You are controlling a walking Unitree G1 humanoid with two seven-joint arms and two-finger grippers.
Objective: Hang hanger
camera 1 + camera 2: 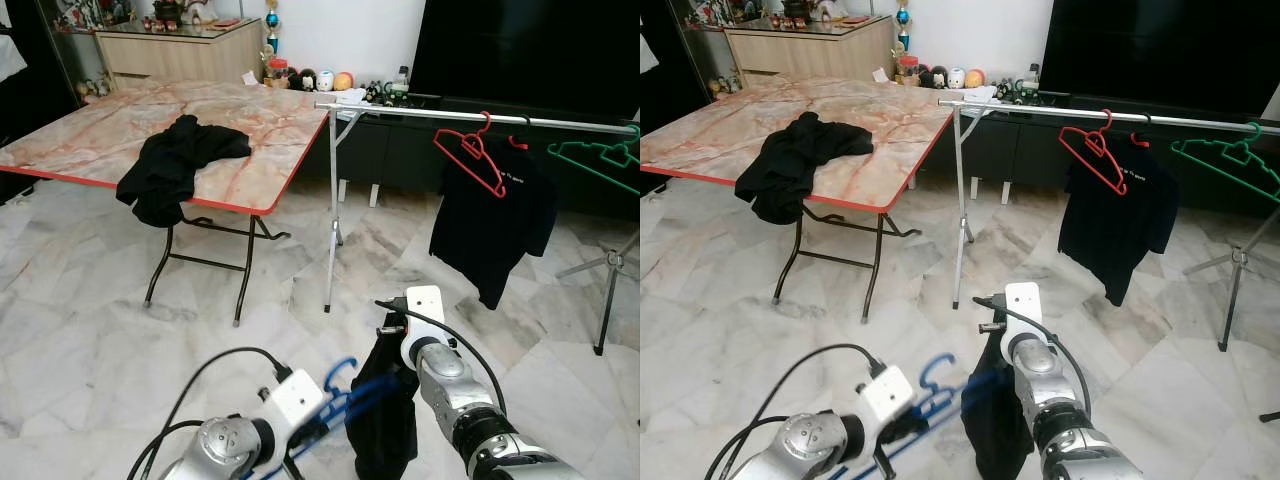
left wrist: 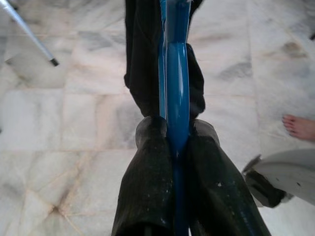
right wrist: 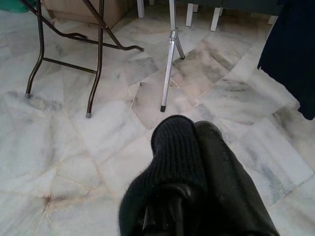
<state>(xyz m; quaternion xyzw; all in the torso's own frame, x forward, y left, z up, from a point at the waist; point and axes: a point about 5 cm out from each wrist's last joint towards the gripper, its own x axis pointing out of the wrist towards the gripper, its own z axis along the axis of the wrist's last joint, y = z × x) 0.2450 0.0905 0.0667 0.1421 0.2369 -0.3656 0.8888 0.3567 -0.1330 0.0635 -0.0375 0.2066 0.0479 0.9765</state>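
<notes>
A: Jaws, left gripper (image 2: 174,147): clamped on the blue hanger (image 2: 176,73), its bar pinched between both fingers. Jaws, right gripper (image 3: 189,142): closed on a fold of the black garment (image 1: 385,420), knit fabric bunched over one finger.

B: Item location?

A: Blue hanger, lower centre of the head view, hook (image 1: 340,375) pointing up and toward the rack; garment draped from my right gripper, hanging between my two wrists. Rail (image 1: 470,117): upper right, well apart from me, above the hanger's present height.

B: Rail contents?

A: Red hanger (image 1: 470,152), empty. Black shirt (image 1: 490,215) beside it. Green hanger (image 1: 600,160), far right. Bare stretch of rail left of the red hanger, my likely slot.

B: Handling note?

A: As I judge it: get the garment onto the hanger, walk closer, raise the hook over that stretch, keep the right-hand fold slack so cloth doesn't slip off. Other stock: folding table (image 1: 250,150), upper left, dark garment (image 1: 175,165) on it.
</notes>
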